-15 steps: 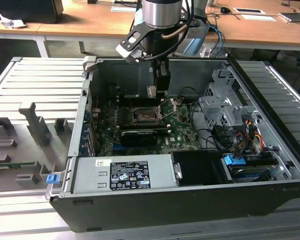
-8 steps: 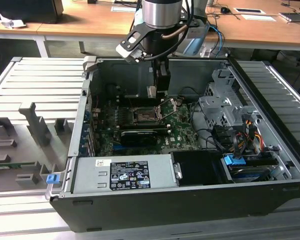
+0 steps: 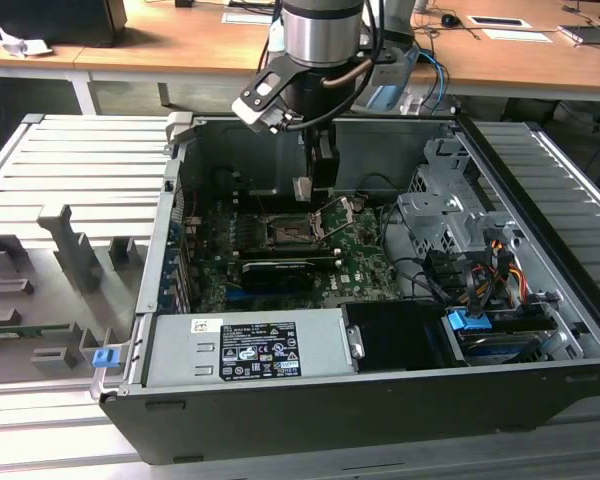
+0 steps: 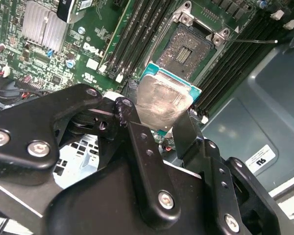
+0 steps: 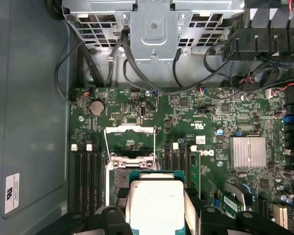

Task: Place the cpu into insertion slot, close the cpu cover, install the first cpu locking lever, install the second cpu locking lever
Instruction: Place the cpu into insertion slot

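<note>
Over the green board, just above the bare insertion slot (image 4: 188,49), my gripper (image 4: 157,117) is clenched on the cpu (image 4: 164,98) by two opposite edges. Its dull grey metal face looks smeared and is rimmed in green. It is not yet seated, and the cpu cover (image 5: 129,129) lies swung open.

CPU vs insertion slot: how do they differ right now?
The cpu has a pale grey, smeared metal face; the insertion slot is dark with a silvery rim. The cpu is gripped in the claw above the motherboard; the insertion slot lies empty in it. Both are square.
</note>
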